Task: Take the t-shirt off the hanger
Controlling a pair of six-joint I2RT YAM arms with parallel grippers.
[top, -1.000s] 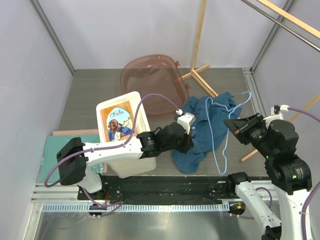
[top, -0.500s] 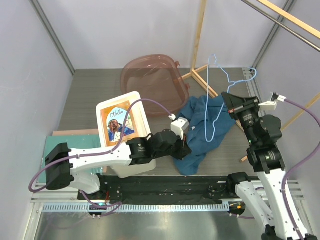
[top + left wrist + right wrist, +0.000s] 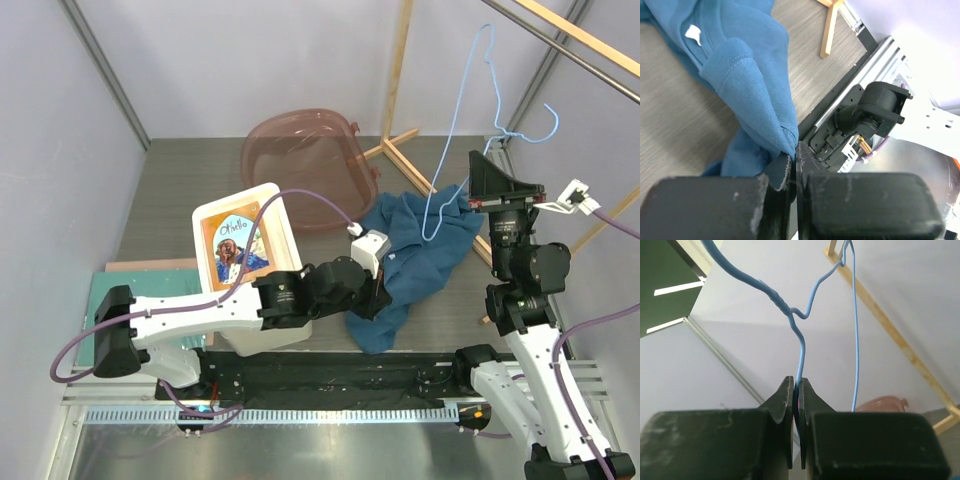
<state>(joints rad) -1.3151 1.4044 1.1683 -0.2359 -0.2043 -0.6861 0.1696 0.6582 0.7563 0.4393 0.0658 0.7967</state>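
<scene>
Near edge: L arm reaches low across the worktop [image 3: 180, 200]. Its L pincer [image 3: 794, 162] is clamped tight on a hem fold of the t-shirt [image 3: 425, 260], cloth pinched btwn the two black fingers, no gap seen. T-shirt, teal-blue, lies crumpled on the worktop right of centre. Its near end narrows to a tail toward the front rail, and a white neck tag shows in the wrist view. Under the L forearm: white box [image 3: 240, 202] w/ a picture label on its face, standing on the worktop. Green mat [image 3: 140, 285] lies flat at the left edge beside it.

R side: R arm stands upright, R pincer [image 3: 796, 382] pointing up & closed on the hanger [image 3: 801, 347], gripping the wire just below its twisted neck. Hanger, light-blue wire, is held in the air over the t-shirt's far-right part, tilted. Hook curls off by the pincer, one corner up high, the other low. In the top view the low corner overlaps the cloth; can't tell if it touches or sits inside the t-shirt.

Farther back: reddish see-through basin [image 3: 300, 150] on the worktop, behind box & t-shirt. Beyond it, wooden rack [image 3: 396, 90], foot on the worktop by the basin, post rising along the back wall.
</scene>
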